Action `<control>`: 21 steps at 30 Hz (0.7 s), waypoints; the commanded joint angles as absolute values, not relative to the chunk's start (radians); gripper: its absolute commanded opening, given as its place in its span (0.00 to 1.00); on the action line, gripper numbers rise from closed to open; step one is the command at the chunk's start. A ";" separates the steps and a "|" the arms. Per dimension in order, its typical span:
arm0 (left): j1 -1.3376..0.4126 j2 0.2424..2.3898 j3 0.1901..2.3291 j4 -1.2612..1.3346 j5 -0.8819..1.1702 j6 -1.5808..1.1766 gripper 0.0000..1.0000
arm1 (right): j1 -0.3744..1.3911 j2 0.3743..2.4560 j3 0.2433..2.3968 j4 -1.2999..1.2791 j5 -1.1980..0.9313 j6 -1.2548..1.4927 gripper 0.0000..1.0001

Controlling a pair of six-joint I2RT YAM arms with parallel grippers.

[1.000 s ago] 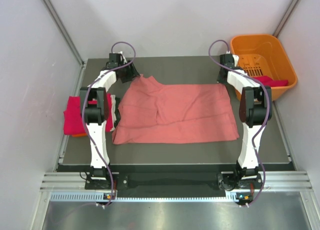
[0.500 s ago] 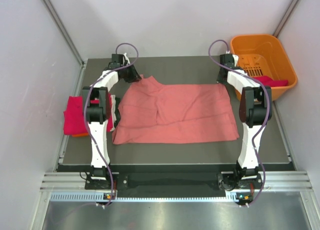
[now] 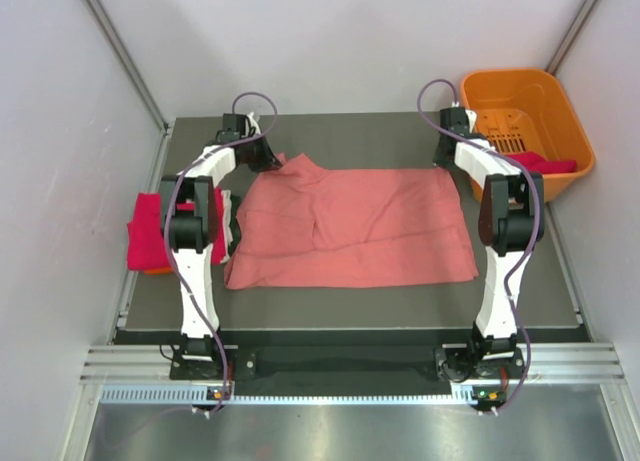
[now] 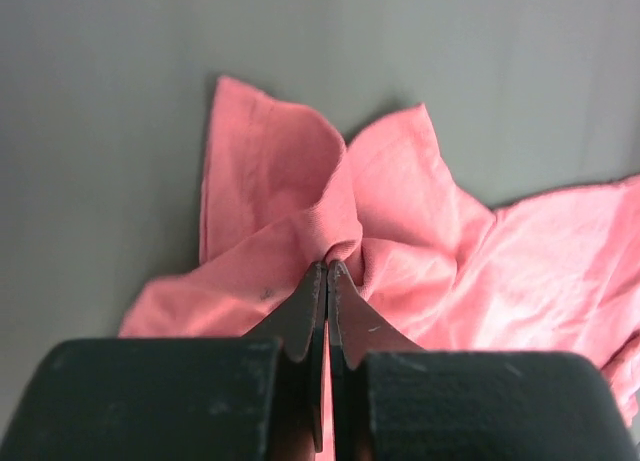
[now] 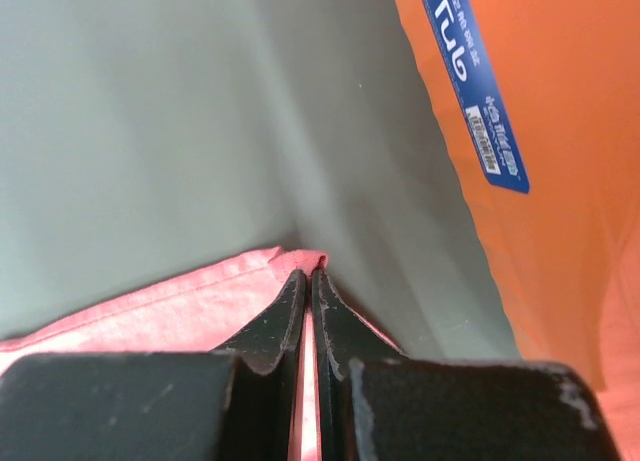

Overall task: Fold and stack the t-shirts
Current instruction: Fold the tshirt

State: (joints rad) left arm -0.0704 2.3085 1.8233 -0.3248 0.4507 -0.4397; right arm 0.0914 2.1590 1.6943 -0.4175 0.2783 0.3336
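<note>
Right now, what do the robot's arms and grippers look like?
Both the left arm and right arm have white links with black joints, each trailed by a looping purple cable. The left gripper and right gripper are black: blocky bodies narrowing to thin tips, the right one scuffed.

Salmon-pink t-shirt: a plain salmon pink is shown throughout, shaded darker along the creases.
Magenta-red t-shirt: a plain, bright magenta-red is seen at the table's left edge.
Cloth in the basket: the same magenta-red is seen.
Basket: a solid orange is shown, far right.
Basket label: blue is printed with white lettering and a white barcode patch.
Table: an even dark grey is shown.
Left arm, right arm: white links are joined by black joints.
Cables: purple is seen.
Left gripper, right gripper: the fingers are black; the right pair is flecked with pale scuffs.
</note>
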 commanded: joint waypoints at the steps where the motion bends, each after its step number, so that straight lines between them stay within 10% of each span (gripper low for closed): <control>1: -0.083 2.154 1.747 -0.241 0.417 -0.431 0.00 | 0.097 2.065 1.712 -0.428 0.265 0.331 0.00; 21: -0.141 1.858 1.476 -0.219 0.127 -0.428 0.00 | 0.091 1.818 1.531 -0.440 0.224 0.348 0.00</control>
State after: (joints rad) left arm -0.1421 1.9461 1.5078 -0.2405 0.1921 -0.4381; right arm 0.0914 1.9141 1.5555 -0.4545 0.2234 0.3374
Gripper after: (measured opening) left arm 0.012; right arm 0.010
